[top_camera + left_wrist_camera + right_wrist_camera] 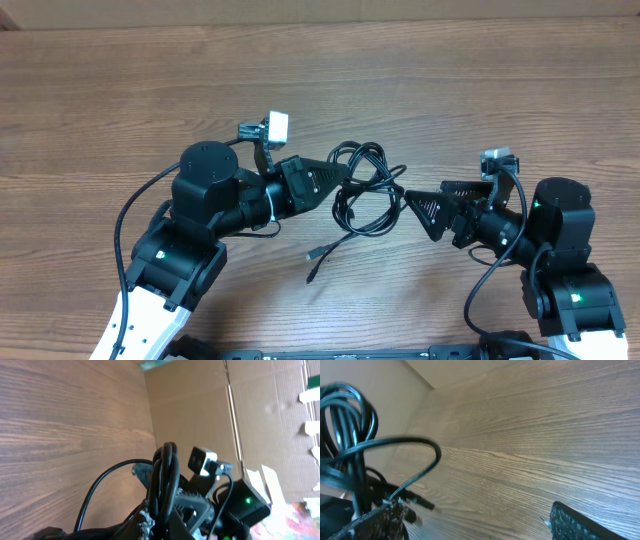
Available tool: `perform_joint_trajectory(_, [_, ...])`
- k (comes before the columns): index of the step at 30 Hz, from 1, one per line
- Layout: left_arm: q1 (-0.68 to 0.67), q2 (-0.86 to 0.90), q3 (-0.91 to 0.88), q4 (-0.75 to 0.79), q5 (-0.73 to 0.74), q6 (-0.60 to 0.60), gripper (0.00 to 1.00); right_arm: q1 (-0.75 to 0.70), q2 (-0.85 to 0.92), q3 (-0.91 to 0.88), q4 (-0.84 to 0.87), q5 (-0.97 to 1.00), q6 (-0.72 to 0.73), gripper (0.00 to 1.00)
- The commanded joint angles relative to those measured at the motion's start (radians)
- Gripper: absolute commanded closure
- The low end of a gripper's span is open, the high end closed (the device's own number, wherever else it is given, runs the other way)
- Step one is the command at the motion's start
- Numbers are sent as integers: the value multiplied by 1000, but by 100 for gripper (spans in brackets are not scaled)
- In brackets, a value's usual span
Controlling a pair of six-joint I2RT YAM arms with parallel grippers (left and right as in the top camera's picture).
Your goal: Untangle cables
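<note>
I see the cables point(366, 186) as thin, glossy black cords wound into one loose knot of overlapping loops, about midway between left and right. One strand leaves the near side of the knot and trails toward the near left. It ends in a small silvery plug point(313, 256) hanging above the table point(320, 80). The knot's left edge is pinched in the left gripper point(340, 182). From the left wrist I see several strands bunched side by side, with one bowing out left. From the right wrist the loops are blurred, and a single strand arcs rightward and down.
</note>
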Motion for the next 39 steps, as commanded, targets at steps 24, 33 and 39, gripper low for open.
perform_joint_trajectory(24, [-72,-19,21,45,-5,-36,96,-1,-9,25,108,-23,-127,9])
perform_joint_trajectory(33, [-118,-19,21,54,27,-20,96,-1,-9,25,131,2,-127,14])
perform_joint_trajectory(39, [-141,-18,21,54,28,-5,96,-1,-9,26,166,2,-127,16])
